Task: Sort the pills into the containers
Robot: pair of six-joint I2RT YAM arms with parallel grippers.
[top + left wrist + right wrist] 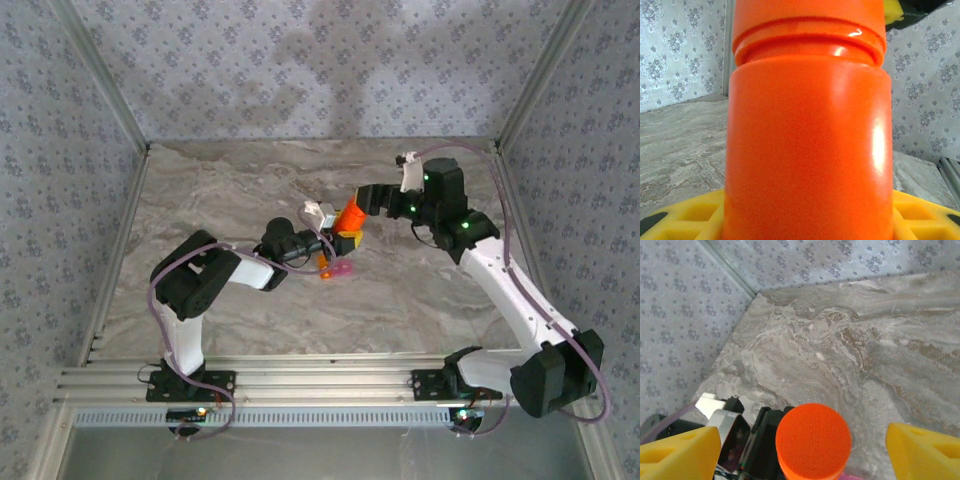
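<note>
Orange bottle (pixel 807 140) looks clamped in the left gripper (pixel 325 240); right gripper (pixel 801 450) is spread wide around its cap. Mid-table beside it, the containers (pixel 334 267) are tiny, light and probably slippery, so pinch the outer walls.

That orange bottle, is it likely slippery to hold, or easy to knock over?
Probably slippery: the orange bottle has a glossy, smooth wall with bright highlights. It looks like stiff plastic, so it likely won't squash. Being tall and round, it could tip or roll if released.
</note>
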